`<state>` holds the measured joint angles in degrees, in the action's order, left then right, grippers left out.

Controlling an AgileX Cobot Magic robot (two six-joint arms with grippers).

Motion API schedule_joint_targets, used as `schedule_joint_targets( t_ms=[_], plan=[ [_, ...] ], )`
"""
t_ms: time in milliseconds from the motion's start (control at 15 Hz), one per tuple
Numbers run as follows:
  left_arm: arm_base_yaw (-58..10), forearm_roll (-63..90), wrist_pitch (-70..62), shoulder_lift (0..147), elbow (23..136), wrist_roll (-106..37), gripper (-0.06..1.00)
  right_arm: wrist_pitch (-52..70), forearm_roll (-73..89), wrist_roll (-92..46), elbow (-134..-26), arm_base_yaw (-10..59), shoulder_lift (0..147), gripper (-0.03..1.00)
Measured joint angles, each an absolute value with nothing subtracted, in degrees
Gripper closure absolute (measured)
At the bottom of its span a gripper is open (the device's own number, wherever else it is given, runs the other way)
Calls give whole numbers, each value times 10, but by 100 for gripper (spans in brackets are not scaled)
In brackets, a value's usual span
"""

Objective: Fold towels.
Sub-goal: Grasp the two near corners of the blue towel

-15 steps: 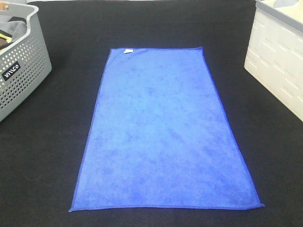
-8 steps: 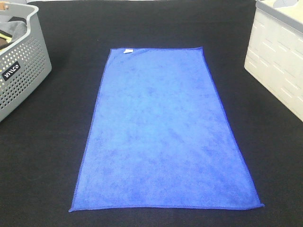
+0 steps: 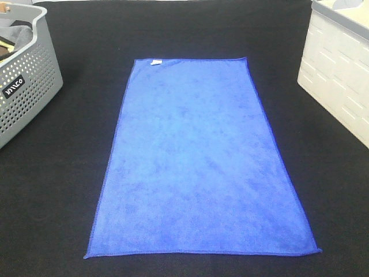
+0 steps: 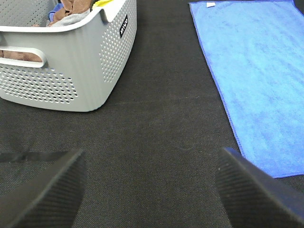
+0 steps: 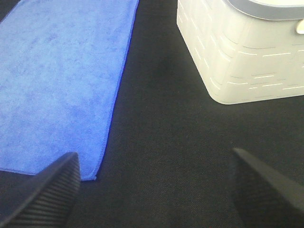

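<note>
from up high, a blue towel (image 3: 199,161) is seen lying flat and spread out in the middle of a black table (image 3: 57,190). it is not folded at all. a small white tag (image 3: 155,62) is seen on its far short edge. a grey basket (image 3: 26,86) full of little holes is set at the far left, well apart from the towel, and some cloths (image 3: 14,37) are kept inside it. a white box (image 3: 340,75) is set at the far right, also apart from the towel.

by the left wrist camera, the left claw (image 4: 149,190) is shown wide open. its two dark fingers (image 4: 47,190) are spread far apart and nothing is held between them. only bare black table is seen under it. the grey basket is found on one side of the claw and a long edge of the blue towel on the other side. the towel is not touched by this claw.

by the right wrist camera, the right claw (image 5: 156,190) is shown wide open too, and nothing is held by it. one of its fingers (image 5: 47,194) is seen just beside a near corner of the blue towel, but whether that corner is touched cannot be told. the white box is seen on the other side, resting on the black table.
</note>
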<state>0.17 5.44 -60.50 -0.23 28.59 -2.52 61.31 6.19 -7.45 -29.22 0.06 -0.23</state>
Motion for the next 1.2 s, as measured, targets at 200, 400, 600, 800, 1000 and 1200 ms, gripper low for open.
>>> schedule_joint_targets(
  t_ms=[200, 400, 600, 800, 1000, 1200],
  plan=[
    [2, 54, -605, -2, 286, -25, 22, 613, 62, -74, -292, 1, -2, 17],
    [2, 54, -605, -2, 286, -25, 22, 613, 62, -74, -292, 1, -2, 17],
    [2, 54, -605, -2, 286, -25, 22, 613, 62, -74, -292, 1, -2, 17],
    [2, 54, -605, -2, 286, -25, 22, 613, 62, -74, -292, 1, -2, 17],
    [2, 54, -605, -2, 286, -25, 22, 613, 62, -74, -292, 1, -2, 17],
    [2, 54, -605, -2, 286, -25, 22, 613, 62, -74, -292, 1, -2, 17]
  ],
)
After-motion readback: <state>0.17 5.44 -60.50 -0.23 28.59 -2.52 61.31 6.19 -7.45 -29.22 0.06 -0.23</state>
